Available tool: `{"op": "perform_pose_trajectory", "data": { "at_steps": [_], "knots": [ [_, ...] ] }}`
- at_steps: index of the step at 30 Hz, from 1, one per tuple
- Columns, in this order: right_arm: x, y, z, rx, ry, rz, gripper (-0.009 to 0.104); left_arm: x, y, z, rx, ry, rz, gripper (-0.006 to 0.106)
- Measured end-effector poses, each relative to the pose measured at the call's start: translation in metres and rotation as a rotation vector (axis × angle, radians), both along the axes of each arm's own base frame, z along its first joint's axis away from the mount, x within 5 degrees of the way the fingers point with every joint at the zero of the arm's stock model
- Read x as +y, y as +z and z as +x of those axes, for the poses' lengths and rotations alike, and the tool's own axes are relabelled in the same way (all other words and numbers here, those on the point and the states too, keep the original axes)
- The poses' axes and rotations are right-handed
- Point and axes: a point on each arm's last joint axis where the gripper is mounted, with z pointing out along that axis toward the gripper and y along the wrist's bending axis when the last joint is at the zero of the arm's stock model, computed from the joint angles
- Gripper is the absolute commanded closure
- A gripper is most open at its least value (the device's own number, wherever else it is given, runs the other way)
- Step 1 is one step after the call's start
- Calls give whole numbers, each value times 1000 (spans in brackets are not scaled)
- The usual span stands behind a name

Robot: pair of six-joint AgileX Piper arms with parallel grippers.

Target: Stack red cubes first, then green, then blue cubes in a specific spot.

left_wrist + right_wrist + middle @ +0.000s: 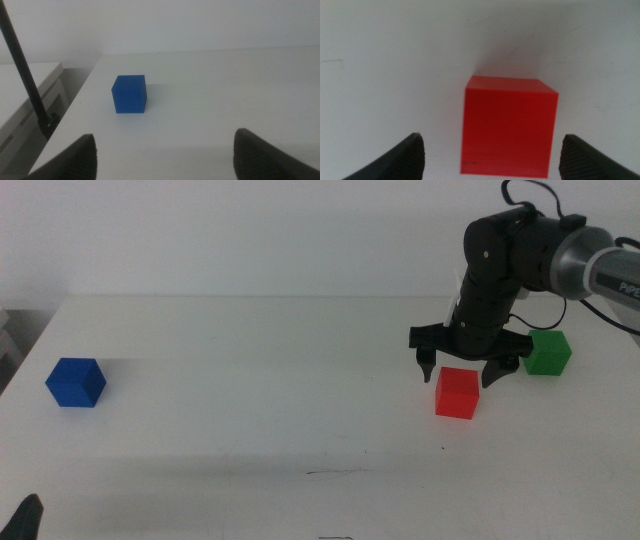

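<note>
We record conditions from the near edge of the white bench outward. At the near edge, about 6 o'clock in the middle view, lies a short thin dark pencil line on bare surface. At 7 o'clock, in the bottom corner, only a dark tip of the left end effector shows; the left wrist view has its jaws spread wide with nothing between them, facing the blue cube, which sits well clear of them.

Further in, at 3 o'clock from the bench centre, the red cube rests flat on the bench. The right end effector hangs directly over it, jaws spread wider than the cube, one tip on each side of the top face. The right wrist view shows the red cube centred between the two jaws with clear white bench on both sides; we see no contact and nothing gripped.

The green cube stands just beyond and to the 2 o'clock side of the red one, beside the right jaw, apart from it.

The blue cube sits alone at 9 o'clock, near the bench's left edge, well apart from the other cubes.
</note>
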Motion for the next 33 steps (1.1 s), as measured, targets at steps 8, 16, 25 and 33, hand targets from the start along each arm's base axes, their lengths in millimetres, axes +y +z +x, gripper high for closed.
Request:
{"op": "perform_pose_trajectory", "data": {
  "at_steps": [8,16,25,33],
  "knots": [
    [-2,-15,3,33,-17,-44,23,0,0,0,0,0,0,7],
    [-1,-32,11,22,-15,-64,64,0,0,0,0,0,0,7],
    [5,-14,9,-67,52,-107,96,0,0,0,0,0,0,7],
    [84,28,-45,-156,182,-36,96,0,0,0,0,0,0,7]
  ]
}}
